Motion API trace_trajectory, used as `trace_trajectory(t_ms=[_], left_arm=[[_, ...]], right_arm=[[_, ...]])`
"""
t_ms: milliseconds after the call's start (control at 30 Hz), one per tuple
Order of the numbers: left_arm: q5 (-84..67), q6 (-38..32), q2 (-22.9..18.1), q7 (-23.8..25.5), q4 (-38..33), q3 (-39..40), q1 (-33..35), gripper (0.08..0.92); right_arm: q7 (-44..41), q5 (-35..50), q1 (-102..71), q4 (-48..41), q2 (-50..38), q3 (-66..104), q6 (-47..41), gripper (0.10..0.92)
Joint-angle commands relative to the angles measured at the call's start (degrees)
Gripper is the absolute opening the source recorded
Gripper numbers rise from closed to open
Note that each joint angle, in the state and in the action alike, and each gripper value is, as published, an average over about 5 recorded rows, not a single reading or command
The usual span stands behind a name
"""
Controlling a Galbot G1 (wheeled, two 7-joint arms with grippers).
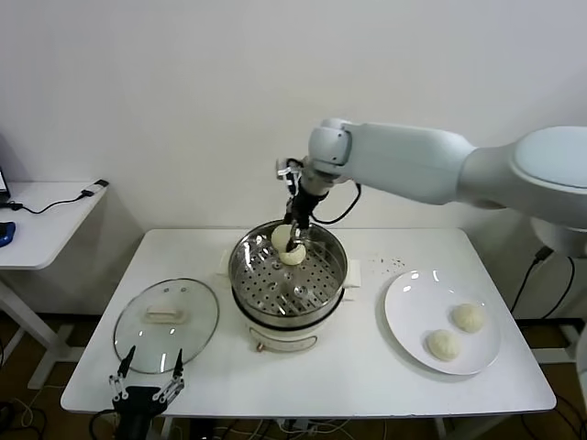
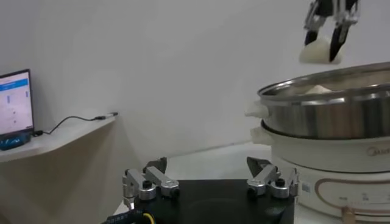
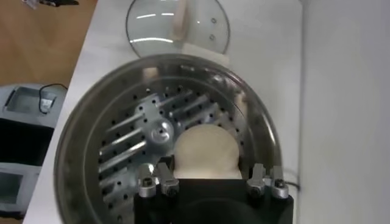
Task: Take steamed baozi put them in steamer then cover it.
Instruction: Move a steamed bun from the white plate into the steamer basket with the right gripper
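Note:
The steel steamer (image 1: 316, 293) stands mid-table. My right gripper (image 1: 293, 244) hangs over its far side, shut on a cream-white baozi (image 1: 293, 256). In the right wrist view that baozi (image 3: 205, 151) fills the gap of the right gripper (image 3: 208, 168), above the steamer's perforated tray (image 3: 131, 131). From the left wrist view the held baozi (image 2: 318, 52) is clear of the steamer rim (image 2: 323, 91). Another baozi (image 1: 280, 236) lies inside. Two baozi (image 1: 468, 317) (image 1: 444, 345) rest on the white plate (image 1: 408, 302). The glass cover (image 1: 166, 323) lies left of the steamer. My left gripper (image 1: 147, 368) waits open at the front edge.
A white side table (image 1: 46, 220) with a cable stands to the left, and a lit screen (image 2: 15, 100) sits on it. The wall is close behind the steamer. Bare tabletop lies in front of the steamer and between it and the plate.

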Motion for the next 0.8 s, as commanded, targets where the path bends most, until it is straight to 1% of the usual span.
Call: trace_trajectory(t_ms=[33, 400, 467, 567, 633, 800], left_arm=[[-0.17, -0.14, -0.23, 0.02, 0.4, 0.06, 0.13, 0.823], [-0.16, -0.07, -0.13, 0.05, 1.03, -0.1, -0.35, 0.823], [-0.15, -0.09, -0.12, 0.05, 1.15, -0.08, -0.41, 0.823], [-0.2, -0.08, -0.13, 0.03, 1.12, -0.08, -0.38, 0.823], [-0.27, -0.11, -0.1, 0.02, 1.09, -0.14, -0.35, 0.823], [-0.42, -0.26, 0.08, -0.01, 1.11, -0.2, -0.27, 0.823]], right_arm=[[0.91, -0.15, -6.52, -3.68, 6.7, -1.12, -0.5, 0.68], [1.0, -1.58, -9.15, -5.62, 7.0, -0.37, 0.09, 0.692], [1.02, -1.51, -9.14, -5.7, 6.95, -0.24, 0.1, 0.716], [0.99, -1.34, -8.62, -5.35, 6.31, 0.07, 0.01, 0.78], [0.83, -1.29, -7.47, -4.43, 5.11, 0.2, 0.0, 0.81], [-0.34, -1.34, -1.39, 1.02, -0.57, -0.41, 0.73, 0.822]])
